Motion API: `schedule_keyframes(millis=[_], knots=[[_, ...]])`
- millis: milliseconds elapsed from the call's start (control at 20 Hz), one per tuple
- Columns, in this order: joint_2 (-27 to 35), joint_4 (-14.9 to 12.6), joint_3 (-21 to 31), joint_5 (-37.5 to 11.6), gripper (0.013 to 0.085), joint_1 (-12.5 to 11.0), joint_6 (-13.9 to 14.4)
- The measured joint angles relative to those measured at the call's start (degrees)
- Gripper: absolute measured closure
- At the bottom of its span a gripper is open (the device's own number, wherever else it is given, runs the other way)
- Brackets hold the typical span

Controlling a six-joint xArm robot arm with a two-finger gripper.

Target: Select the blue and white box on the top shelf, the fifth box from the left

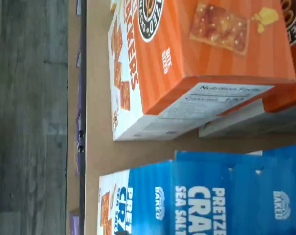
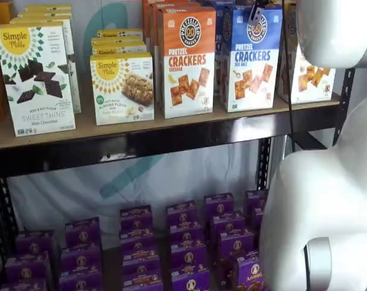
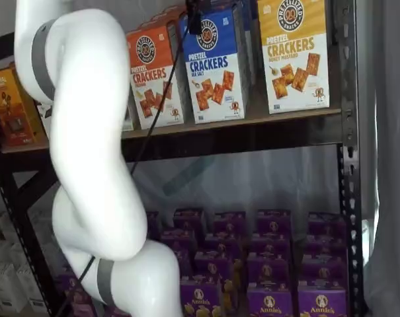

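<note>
My end effector (image 3: pixel 195 18) shows only as a dark shape at the upper front edge of the blue and white cardboard cracker box (image 3: pixel 216 69); I cannot tell whether its fingers are apart or together. In a shelf view a dark bit with a cable hangs at that same box's top (image 2: pixel 251 57).

The blue and white box stands upright on the top shelf's flat tan board (image 2: pixel 171 124), just beside the orange and white cardboard cracker box (image 2: pixel 186 60), a narrow gap between them. On the blue box's other side stands a yellow and white cracker box (image 3: pixel 295 56), with a wider gap.

The wrist view alone shows the glossy tops: the blue one (image 1: pixel 201 196) with its tab flaps, the orange one (image 1: pixel 187 63) with a cracker picture, bare board between them.

Glossy purple boxes (image 3: pixel 272 264) fill the shelf below.
</note>
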Motion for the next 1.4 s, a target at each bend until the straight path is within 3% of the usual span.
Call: schedule_keyframes(millis=[200,750,1150,1250,1400], knots=[[0.2,-1.7,0.8,-0.4,0.013,1.0,0.2],[2.3,-5.6,-1.8,4.1,0.013,2.6,0.7],[2.6,-6.6,-1.9,5.5,0.013,3.3,1.2],[2.6,-6.4,-2.0,5.6,0.021,3.3,1.2],[2.6,-6.2,-1.9,5.6,0.025,3.2,1.1]])
